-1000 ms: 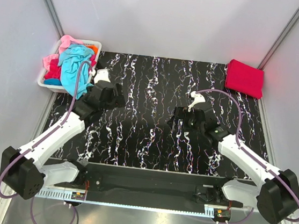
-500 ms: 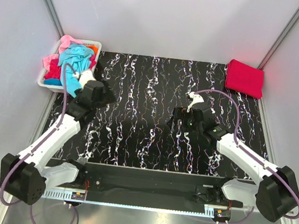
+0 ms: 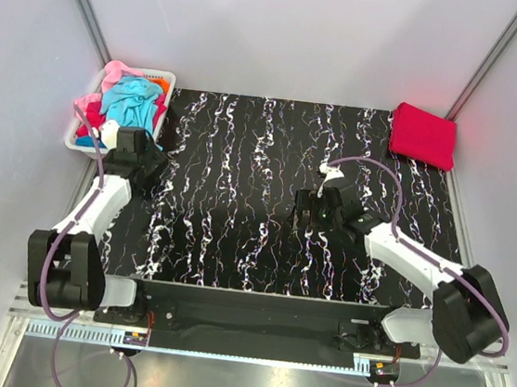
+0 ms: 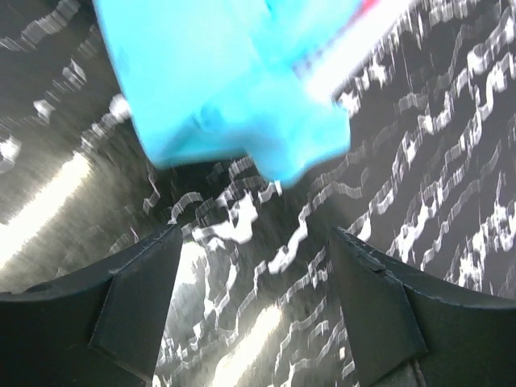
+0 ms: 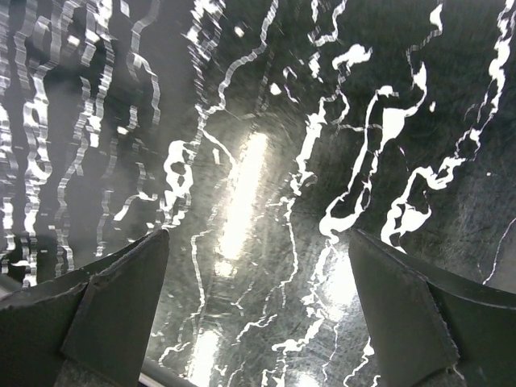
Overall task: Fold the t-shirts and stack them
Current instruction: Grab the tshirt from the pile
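Left gripper [image 4: 254,266]: jaws spread wide, nothing between them, nothing held. The wrist view is blurred. Just beyond the fingertips [image 4: 165,242] hangs the lower edge of the turquoise t-shirt [image 4: 226,81], ahead of the jaws and not inside them; cannot tell if it touches.

In the top view the left gripper [image 3: 116,135] sits at the near right corner of the white basket [image 3: 77,144], which stands at the table's [image 3: 244,155] far left corner. The turquoise t-shirt [image 3: 131,100] lies on top of the heap in the basket and spills over the rim toward the gripper. Pink t-shirt [image 3: 113,72] at the back, an orange bit [image 3: 162,83] at the far right corner, a magenta-red one [image 3: 91,123] lower left.

Right gripper [image 5: 258,274]: jaws wide apart, empty, only bare marbled table below. In the top view the right gripper [image 3: 304,216] hangs over the table's middle-right, well apart from every shirt. The crimson t-shirt [image 3: 424,135] lies folded at the far right corner.
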You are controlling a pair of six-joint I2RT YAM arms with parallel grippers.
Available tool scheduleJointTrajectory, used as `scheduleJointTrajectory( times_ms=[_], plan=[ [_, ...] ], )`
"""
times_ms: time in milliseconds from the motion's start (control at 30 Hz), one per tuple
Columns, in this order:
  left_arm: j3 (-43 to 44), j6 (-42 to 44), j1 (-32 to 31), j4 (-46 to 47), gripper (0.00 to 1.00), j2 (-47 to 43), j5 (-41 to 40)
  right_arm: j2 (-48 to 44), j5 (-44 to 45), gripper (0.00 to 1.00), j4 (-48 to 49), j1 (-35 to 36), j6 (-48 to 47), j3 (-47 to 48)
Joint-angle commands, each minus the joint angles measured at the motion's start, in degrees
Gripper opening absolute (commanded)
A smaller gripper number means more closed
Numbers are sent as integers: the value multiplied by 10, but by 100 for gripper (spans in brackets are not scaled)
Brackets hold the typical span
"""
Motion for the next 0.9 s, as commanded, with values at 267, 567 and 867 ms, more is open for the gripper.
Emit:
scheduleJointTrajectory(
  times_ms=[267, 567, 867],
  plan=[
    [92, 4, 14, 26, 79, 80, -181, 62, 14, 99, 38, 7, -17, 40],
    [130, -12, 19, 35, 59, 162, -158, 90, 16, 100, 38, 7, -32, 53],
    [107, -17, 8, 25, 0, 101, -126, 110, 17, 100, 39, 7, -22, 65]
  ],
)
